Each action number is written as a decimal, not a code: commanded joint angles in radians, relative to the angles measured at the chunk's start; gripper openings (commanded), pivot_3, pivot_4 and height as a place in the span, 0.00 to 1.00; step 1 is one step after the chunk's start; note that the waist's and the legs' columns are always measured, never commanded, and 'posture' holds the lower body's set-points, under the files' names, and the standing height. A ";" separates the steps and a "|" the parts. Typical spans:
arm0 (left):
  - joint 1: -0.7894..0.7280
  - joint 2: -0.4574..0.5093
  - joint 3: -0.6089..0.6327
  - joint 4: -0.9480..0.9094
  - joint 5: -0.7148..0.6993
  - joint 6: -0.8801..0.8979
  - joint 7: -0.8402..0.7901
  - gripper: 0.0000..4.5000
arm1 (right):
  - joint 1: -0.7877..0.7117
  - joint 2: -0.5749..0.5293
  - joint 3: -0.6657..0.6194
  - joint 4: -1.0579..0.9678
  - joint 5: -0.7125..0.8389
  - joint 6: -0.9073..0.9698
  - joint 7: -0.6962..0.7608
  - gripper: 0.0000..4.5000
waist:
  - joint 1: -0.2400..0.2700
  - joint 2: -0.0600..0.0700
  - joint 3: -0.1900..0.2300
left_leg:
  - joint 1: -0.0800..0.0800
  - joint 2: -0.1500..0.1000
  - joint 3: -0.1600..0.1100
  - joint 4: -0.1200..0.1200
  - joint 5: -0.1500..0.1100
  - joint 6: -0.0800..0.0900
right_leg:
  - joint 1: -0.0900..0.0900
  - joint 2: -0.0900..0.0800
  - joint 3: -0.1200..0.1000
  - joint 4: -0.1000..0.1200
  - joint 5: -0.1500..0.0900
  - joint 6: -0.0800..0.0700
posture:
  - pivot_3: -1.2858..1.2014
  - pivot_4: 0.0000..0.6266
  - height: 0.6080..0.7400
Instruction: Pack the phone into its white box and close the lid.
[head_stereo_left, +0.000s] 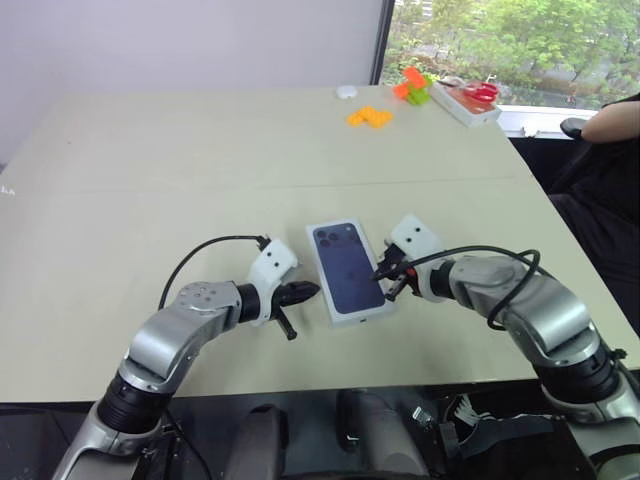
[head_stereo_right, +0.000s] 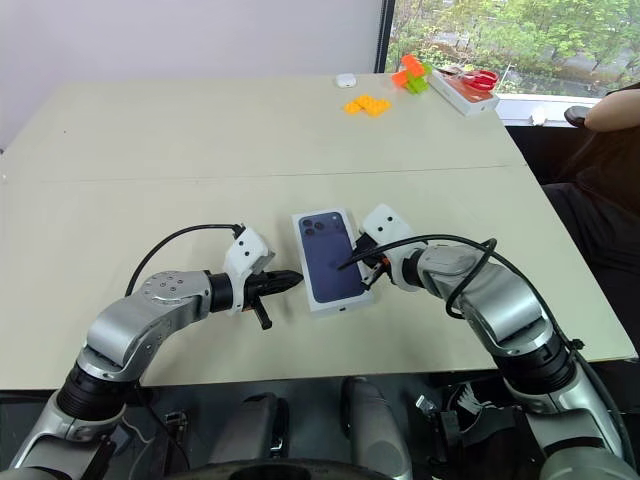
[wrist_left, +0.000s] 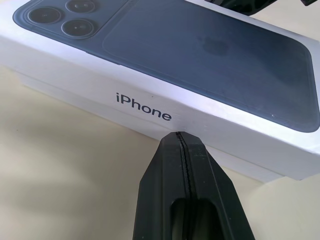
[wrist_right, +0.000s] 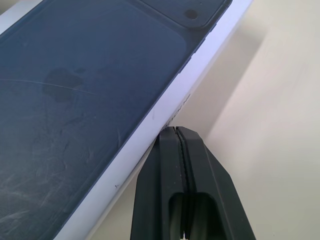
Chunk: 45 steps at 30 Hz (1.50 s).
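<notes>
Both arms sit closest to my view, one on each long side of the lid (head_stereo_left: 348, 270), which lies printed face up on the beige table (head_stereo_left: 150, 180). My left gripper (head_stereo_left: 307, 291) has its black fingers pressed together, the tip just beside or touching the lid's lettered side wall. My right gripper (head_stereo_left: 384, 270) is likewise pinched flat with nothing between the fingers, its tip against the opposite edge of the lid.

Under the lid's skirt, the left wrist view shows a thin strip of the white box (wrist_left: 260, 172), so the lid seems most of the way down. I judge this to be the closing step. Next I would press gently and evenly on the lid to seat it, keeping it from sliding sideways.

I cannot see the phone; I judge it is inside the box, but nothing confirms that. How large a gap remains on the right side is hard to tell.

Far back lie orange blocks (head_stereo_left: 369, 117) and a tray with red scissors (head_stereo_left: 470, 98). At the right edge, a person's arm (head_stereo_left: 610, 125) is cut off.
</notes>
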 joint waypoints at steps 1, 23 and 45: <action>-0.015 -0.014 -0.013 -0.022 -0.001 -0.029 -0.006 0.00 | -0.002 0.018 0.010 -0.038 0.004 -0.024 0.019 0.01 | 0.000 0.000 0.000 | 0.000 0.000 0.000 0.000 0.000 0.000 | 0.000 0.000 0.000 0.000 0.000 0.000 | 0.52 0.24 0.89; 0.000 -0.016 -0.003 -0.024 0.002 -0.026 -0.015 0.00 | 0.003 0.011 0.006 -0.051 -0.021 -0.015 0.057 0.01 | 0.001 0.000 0.000 | 0.000 0.000 0.000 0.000 0.000 0.000 | 0.000 0.000 0.000 0.000 0.000 0.000 | 0.52 0.24 0.89; -0.079 -0.005 0.212 0.044 -0.095 -0.020 0.002 0.00 | 0.102 -0.184 -0.196 -0.119 0.035 -0.176 0.241 0.01 | 0.009 0.000 0.000 | 0.000 -0.001 0.000 0.001 0.000 0.000 | 0.001 0.000 -0.001 0.000 -0.001 0.001 | 0.52 0.24 0.89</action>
